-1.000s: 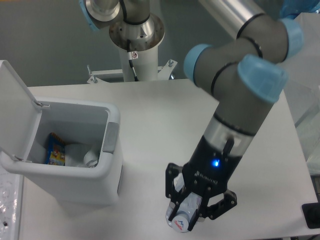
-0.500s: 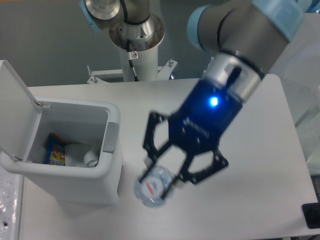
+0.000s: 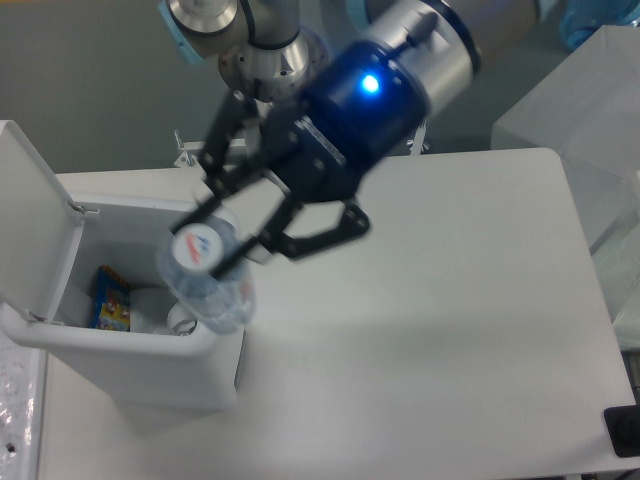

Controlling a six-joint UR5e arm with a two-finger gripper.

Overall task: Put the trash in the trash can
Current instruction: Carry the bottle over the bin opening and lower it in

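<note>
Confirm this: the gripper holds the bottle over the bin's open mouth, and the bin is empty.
Not empty. The camera view shows the gripper holding the bottle over the open bin, but a colourful packet and white items already lie inside.

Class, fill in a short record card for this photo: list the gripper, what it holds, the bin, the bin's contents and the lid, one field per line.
gripper: shut on the bottle, above the bin's right rim
bottle: clear, crushed, label end toward camera
bin: white, at the table's left
lid: flipped open, standing up
contents: snack packet, white wrapper
</note>
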